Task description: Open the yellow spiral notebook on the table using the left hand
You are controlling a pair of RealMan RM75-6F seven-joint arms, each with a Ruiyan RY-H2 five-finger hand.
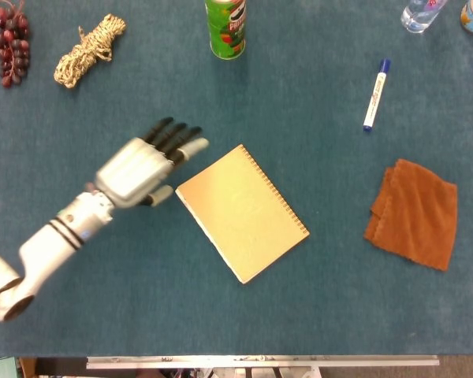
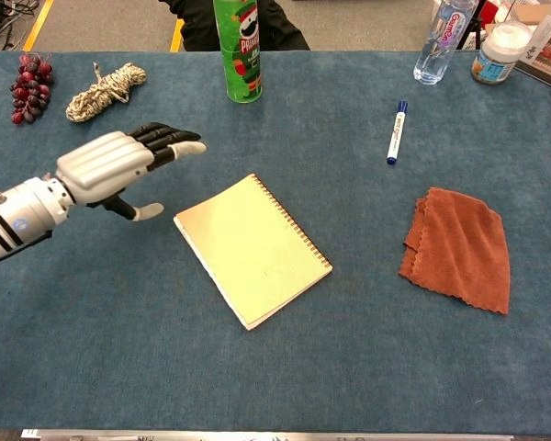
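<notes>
The yellow, rectangular, spiral-bound paper notebook (image 1: 242, 213) (image 2: 253, 249) lies flat and closed on the blue cloth-covered table (image 1: 315, 315), near its middle; it sits turned at an angle, its wire spiral along the far right edge, its page edges facing the near left.

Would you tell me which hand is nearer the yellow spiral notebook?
Left. The left hand hovers open just left of the closed yellow spiral notebook, not touching it; the right hand is out of view.
</notes>
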